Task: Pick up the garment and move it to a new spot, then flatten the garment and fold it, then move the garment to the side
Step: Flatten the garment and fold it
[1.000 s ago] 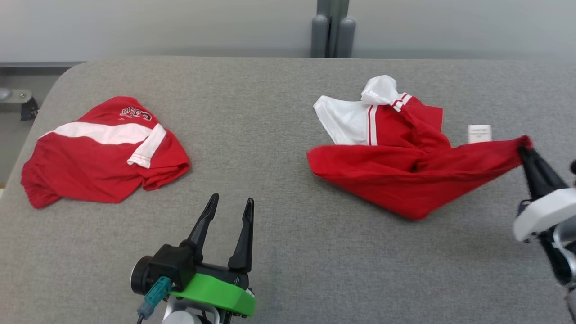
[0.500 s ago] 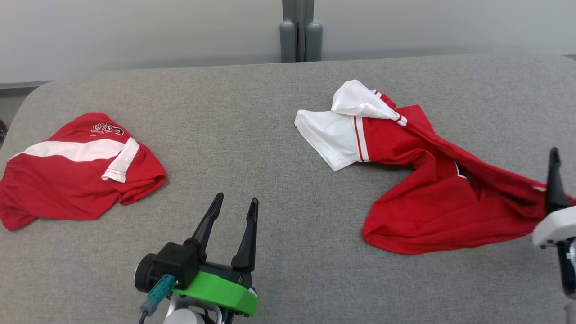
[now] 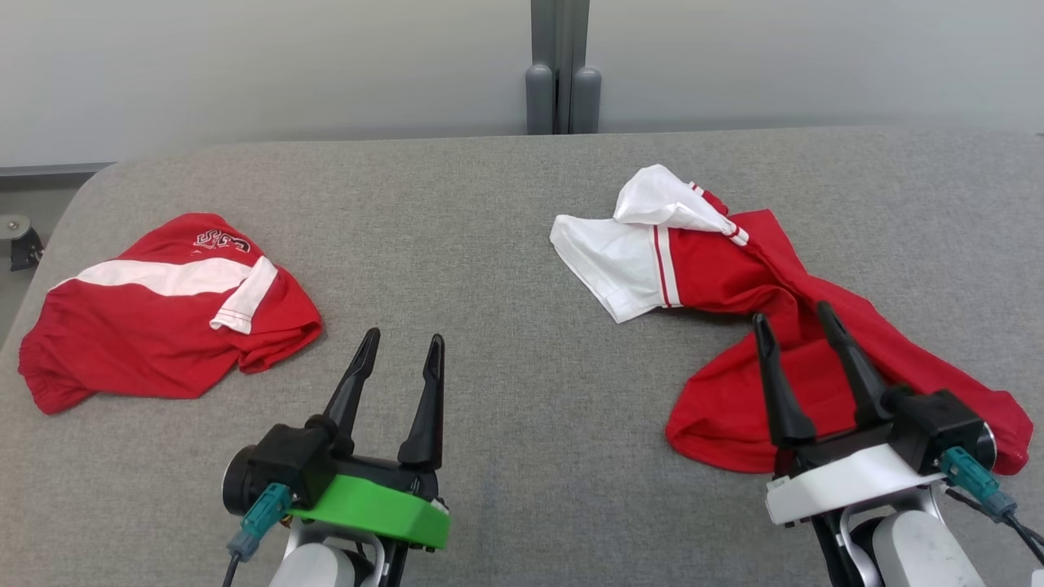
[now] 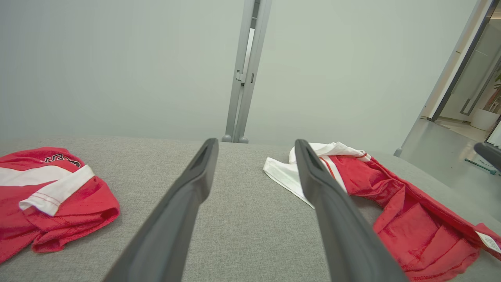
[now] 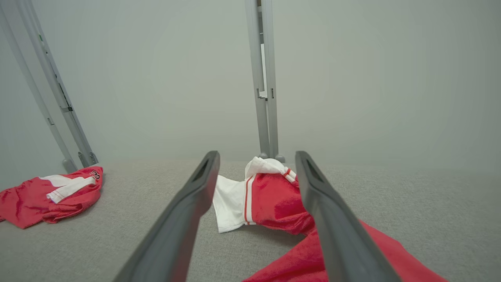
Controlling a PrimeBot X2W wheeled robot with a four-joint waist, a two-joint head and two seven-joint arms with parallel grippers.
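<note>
Right end effector [image 3: 791, 314]: fingers spread wide, holding nothing, over the shirt [image 3: 726, 277].
Left end effector [image 3: 405, 336]: fingers spread, empty.
Hidden: shirt's near part, behind the right fingers.

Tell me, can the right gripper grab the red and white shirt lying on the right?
Probably yes. The right gripper is open, its fingers pointing over the red part of the shirt, and nothing lies between them.
</note>
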